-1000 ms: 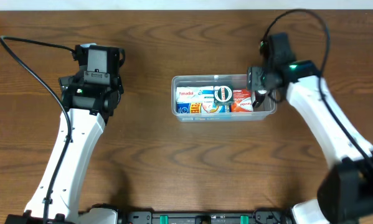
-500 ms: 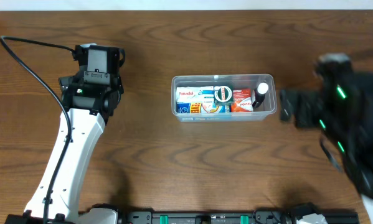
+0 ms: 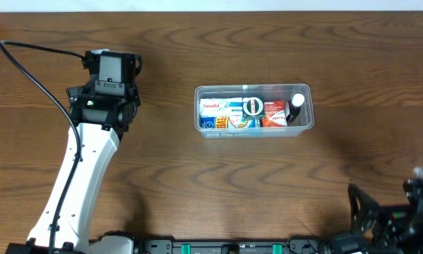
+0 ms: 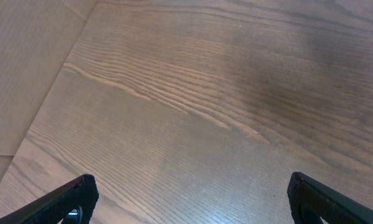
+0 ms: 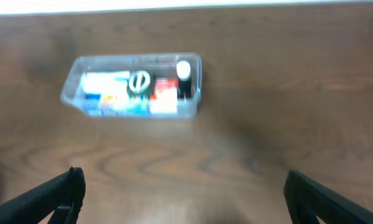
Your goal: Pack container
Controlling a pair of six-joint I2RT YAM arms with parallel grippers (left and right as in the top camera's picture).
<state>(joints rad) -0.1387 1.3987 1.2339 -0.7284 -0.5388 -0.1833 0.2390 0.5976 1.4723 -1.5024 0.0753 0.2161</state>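
Both end effectors are spread wide and empty. The left end effector hangs over bare desk well to the left, and the right end effector looks back at the scene from a distance, its picture blurred.

The right side is what has changed. A second ago the right arm was bent over the right end of the container, with its fingers above it. Now it has pulled back to the near right corner of the desk, fingers fully parted. It has left a dark tube with a white cap in the right end of the container, beside the small boxes and a round dark-lidded tin.

The container sits mid-desk, toward the far side, and has not moved. No loose item shows on the desk in any view, so the packing looks finished or nearly so. The withdrawal reads as a retreat to rest rather than a reach for another item.
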